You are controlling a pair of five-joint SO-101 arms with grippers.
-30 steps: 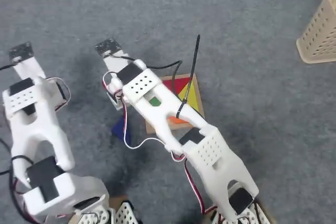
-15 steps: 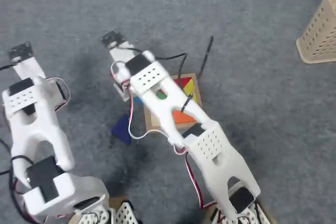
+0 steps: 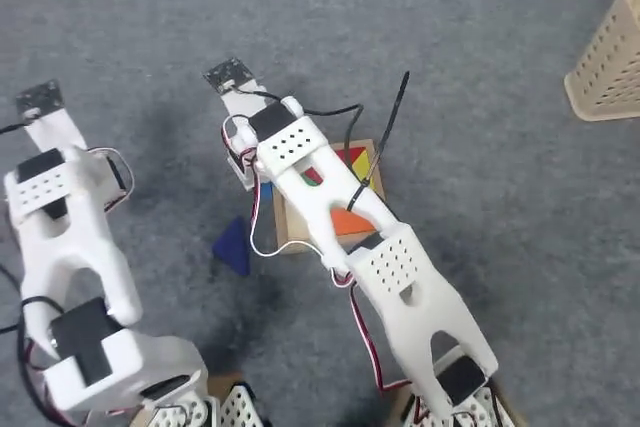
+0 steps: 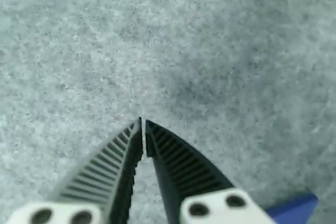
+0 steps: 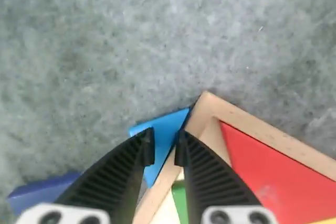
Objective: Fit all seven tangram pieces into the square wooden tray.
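In the right pincer (image 5: pixel 163 148), a held piece (image 5: pixel 165 127) sits just outside the tray (image 5: pixel 262 131) corner, a loose piece (image 3: pixel 232 245) farther left.

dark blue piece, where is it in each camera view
High view: dark blue piece on the grey carpet, left of the wooden tray.
Left wrist view: its corner peeks beside the left hand.
Right wrist view: it lies beside the right hand gripping the light blue piece.
Shared landmark: the grey carpet under it.

No readable text in any view, 0 legible labels, brands, numbers or signs, bare unmarked wood on the wooden tray (image 5: pixel 262 131), plain colour on the light blue piece (image 5: pixel 164 129), no print on the grey carpet (image 4: pixel 157 35)
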